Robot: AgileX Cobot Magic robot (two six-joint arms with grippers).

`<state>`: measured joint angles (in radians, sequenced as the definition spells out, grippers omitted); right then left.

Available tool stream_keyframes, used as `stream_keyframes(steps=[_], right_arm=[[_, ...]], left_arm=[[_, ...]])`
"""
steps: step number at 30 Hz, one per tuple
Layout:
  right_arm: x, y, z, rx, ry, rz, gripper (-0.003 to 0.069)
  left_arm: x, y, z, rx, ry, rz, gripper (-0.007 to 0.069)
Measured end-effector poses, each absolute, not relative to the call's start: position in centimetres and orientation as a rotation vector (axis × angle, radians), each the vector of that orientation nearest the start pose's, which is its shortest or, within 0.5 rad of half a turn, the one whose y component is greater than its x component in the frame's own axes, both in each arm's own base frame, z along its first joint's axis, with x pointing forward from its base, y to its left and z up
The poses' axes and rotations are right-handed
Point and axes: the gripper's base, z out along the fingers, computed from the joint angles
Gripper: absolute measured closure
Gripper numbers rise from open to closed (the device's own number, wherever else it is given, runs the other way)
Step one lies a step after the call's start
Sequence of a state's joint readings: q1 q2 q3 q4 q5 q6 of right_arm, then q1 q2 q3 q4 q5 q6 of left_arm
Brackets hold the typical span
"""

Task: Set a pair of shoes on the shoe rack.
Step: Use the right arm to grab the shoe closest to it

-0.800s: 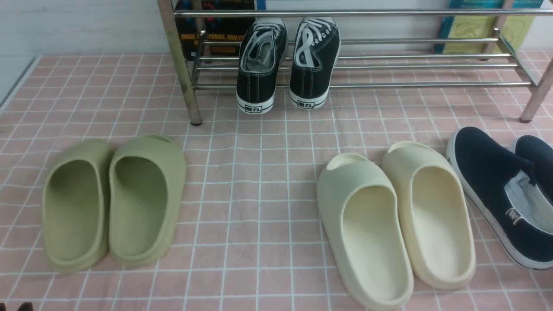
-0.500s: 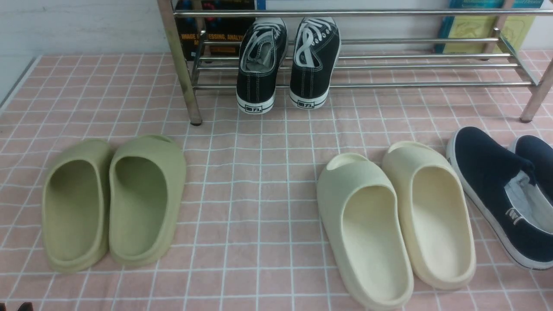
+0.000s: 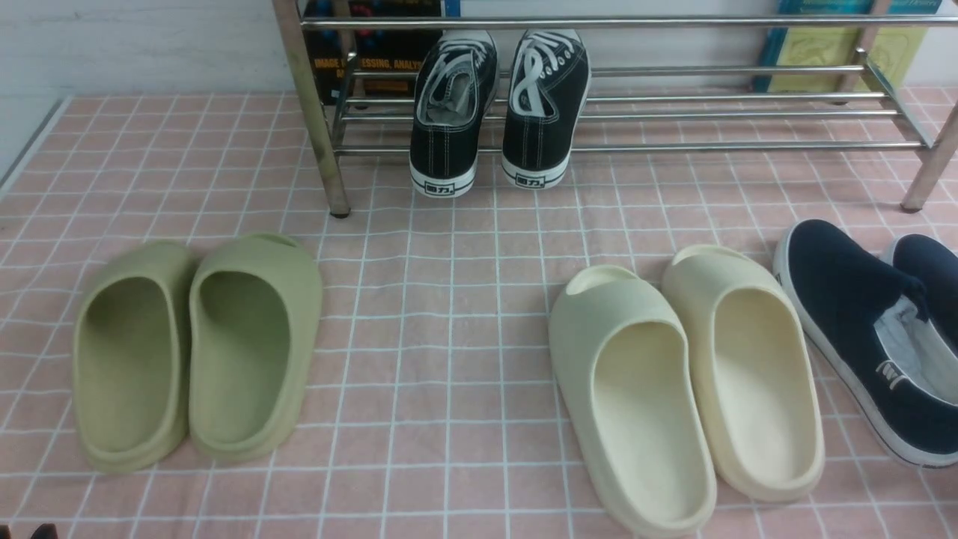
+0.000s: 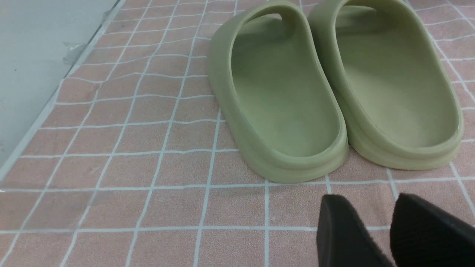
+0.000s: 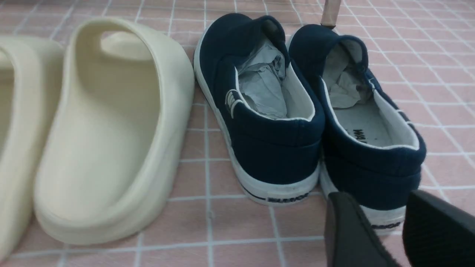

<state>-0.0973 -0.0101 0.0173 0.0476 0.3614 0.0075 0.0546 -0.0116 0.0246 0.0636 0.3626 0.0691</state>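
The front camera sits on the robot's side between its arms, raised and tilted down over the pink checked cloth: the shoe rack lies far off at 12 o'clock, the green slides near at 8 o'clock, the cream slides at 4 o'clock, and the pair of shoes is cut by the frame edge at 3 o'clock. The left wrist camera rides low and close behind the green slides' heels, facing forward, and shares only that 8 o'clock corner. The right wrist camera sits equally low behind the pair of shoes' heels, facing forward, and shares the 3-to-4 o'clock corner, cream slides included.
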Motion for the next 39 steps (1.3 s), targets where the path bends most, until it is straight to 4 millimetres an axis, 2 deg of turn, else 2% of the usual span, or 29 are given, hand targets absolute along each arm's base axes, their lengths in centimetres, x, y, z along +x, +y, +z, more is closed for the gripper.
stream_keyframes(steps=[1,4,5,10,11,12,17,22,26,29,30,31,33,34,36,37,38,39], right_arm=[[5.3,-0.3,17.5,0.14,1.846,0.002,0.0419],[5.3,0.3,17.7,0.356,1.807,0.26,0.0419],[5.4,0.3,17.7,0.375,1.803,0.28,0.0419],[5.4,1.1,17.9,0.676,1.719,0.658,0.0419],[5.4,1.2,17.9,0.682,1.716,0.668,0.0419],[5.4,1.4,18.1,0.758,1.682,0.777,0.0419],[5.4,1.6,18.3,0.814,1.642,0.866,0.0419],[5.5,1.4,18.5,0.784,1.623,0.831,0.0419],[5.5,1.3,19.3,0.644,1.626,0.721,0.0424],[5.0,1.4,22.4,0.471,1.593,0.611,0.048],[5.0,1.4,22.6,0.459,1.593,0.6,0.0487],[5.0,1.5,24.8,0.372,1.61,0.534,0.0561],[5.3,1.6,26.9,0.289,1.677,0.454,0.0641],[5.4,1.6,27.4,0.279,1.686,0.445,0.0654],[6.2,1.5,30.4,0.172,1.826,0.329,0.0677],[6.5,1.5,30.4,0.162,1.863,0.321,0.0677],[7.3,1.1,32.4,0.097,1.959,0.225,0.0677],[7.9,0.9,33.0,0.072,2.037,0.188,0.0677]], left_arm=[[5.3,0.5,17.3,0.053,1.86,0.148,0.0388],[5.3,0.5,17.3,0.053,1.86,0.148,0.0388],[5.3,0.5,17.3,0.053,1.86,0.148,0.0388],[5.3,0.5,17.3,0.053,1.86,0.148,0.0388],[5.3,0.5,17.3,0.053,1.86,0.148,0.0388],[5.3,0.5,17.3,0.053,1.86,0.148,0.0388],[5.3,0.5,17.3,0.053,1.86,0.148,0.0388],[5.3,0.5,17.3,0.053,1.86,0.148,0.0388],[5.3,0.5,17.3,0.053,1.86,0.148,0.0388],[5.3,0.5,17.3,0.053,1.86,0.148,0.0388],[5.3,0.5,17.3,0.053,1.86,0.148,0.0388],[5.3,0.5,17.3,0.053,1.86,0.148,0.0388],[5.3,0.5,17.3,0.053,1.86,0.148,0.0388],[5.3,0.5,17.3,0.053,1.86,0.148,0.0388],[5.3,0.5,17.3,0.053,1.86,0.148,0.0388],[5.3,0.5,17.3,0.053,1.86,0.148,0.0388],[5.3,0.5,17.3,0.053,1.86,0.148,0.0388],[5.3,0.5,17.3,0.053,1.86,0.148,0.0388]])
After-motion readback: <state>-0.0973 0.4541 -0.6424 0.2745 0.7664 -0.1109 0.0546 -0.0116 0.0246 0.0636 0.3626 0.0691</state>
